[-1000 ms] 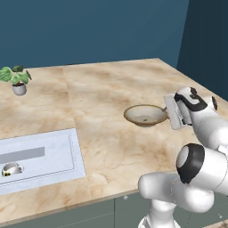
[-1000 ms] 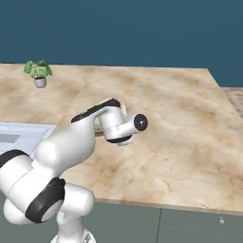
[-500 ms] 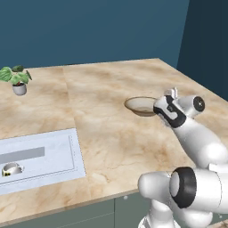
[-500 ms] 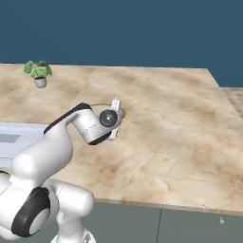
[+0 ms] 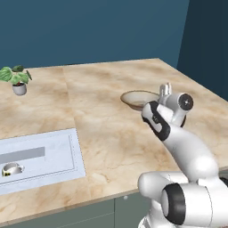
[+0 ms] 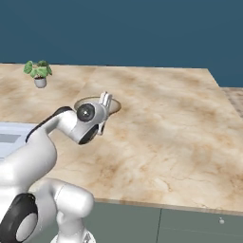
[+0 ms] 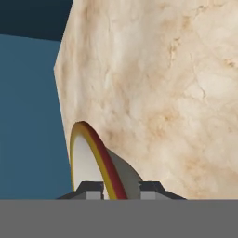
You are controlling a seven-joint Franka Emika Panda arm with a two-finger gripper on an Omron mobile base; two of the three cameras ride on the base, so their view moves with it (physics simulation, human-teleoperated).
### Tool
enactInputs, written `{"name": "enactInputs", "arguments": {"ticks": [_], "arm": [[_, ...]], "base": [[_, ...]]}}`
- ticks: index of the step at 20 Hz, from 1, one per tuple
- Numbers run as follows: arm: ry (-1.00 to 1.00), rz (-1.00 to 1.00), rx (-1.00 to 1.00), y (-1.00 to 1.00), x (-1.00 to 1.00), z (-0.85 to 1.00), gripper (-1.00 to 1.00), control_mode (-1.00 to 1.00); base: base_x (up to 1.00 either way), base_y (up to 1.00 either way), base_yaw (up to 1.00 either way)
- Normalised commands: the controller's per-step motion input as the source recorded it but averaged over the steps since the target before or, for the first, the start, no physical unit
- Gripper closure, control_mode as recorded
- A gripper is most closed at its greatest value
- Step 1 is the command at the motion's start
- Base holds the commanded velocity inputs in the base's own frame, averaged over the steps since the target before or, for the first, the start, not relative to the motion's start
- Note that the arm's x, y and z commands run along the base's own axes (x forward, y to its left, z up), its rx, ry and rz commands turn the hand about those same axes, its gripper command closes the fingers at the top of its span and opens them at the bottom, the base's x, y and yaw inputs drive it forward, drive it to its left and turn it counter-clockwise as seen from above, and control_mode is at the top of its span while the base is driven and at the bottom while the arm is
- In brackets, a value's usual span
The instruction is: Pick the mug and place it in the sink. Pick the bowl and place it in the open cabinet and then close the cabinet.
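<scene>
1. The marble tabletop (image 5: 102, 129) carries everything here but the bowl; no brand, label or writing can be read on any surface.
2. The sink (image 5: 53, 164) sits at about eight o'clock in the left base view, sunk into the tabletop, pale grey-blue with a broad flat rim.
3. The robot's arm reaches from five o'clock in that view toward the middle of the tabletop, its hand raised, holding the bowl by its rim.
4. The bowl (image 5: 137, 99) is held up off the tabletop just right of centre, at about two o'clock from the middle; the right base view has it at ten o'clock (image 6: 92, 104).
5. The gripper (image 7: 121, 188) has its fingers (image 7: 91, 189) set one on each side of the bowl's rim, which rises between them as a yellow-and-red edged band (image 7: 93, 153) in the hand view. The fingers are clenched narrowly on that rim, so I judge the bowl grasped and already lifted.
6. The potted plant (image 5: 17, 80) stands far off at ten o'clock.
7. The mug (image 5: 11, 169) already lies in the sink's basin at eight o'clock, so the first half looks done; carrying the bowl to the cabinet and shutting the door remain.
</scene>
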Motion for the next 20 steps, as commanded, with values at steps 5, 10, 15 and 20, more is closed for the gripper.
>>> {"name": "enactInputs", "arguments": {"ticks": [5, 10, 15, 20], "arm": [[0.00, -0.03, 0.00, -0.03, -0.60, 0.33, 1.00, -1.00], [0.00, -0.19, -0.09, 0.00, -0.48, 0.24, 1.00, -1.00], [0.00, -0.35, -0.16, 0.07, -0.18, 0.22, 1.00, -1.00], [0.00, -0.09, -0.01, 0.00, -0.20, 0.38, 1.00, -1.00]], "base": [[0.00, 0.00, 0.00], [0.00, 0.00, 0.00], [0.00, 0.00, 0.00], [0.00, 0.00, 0.00]]}}
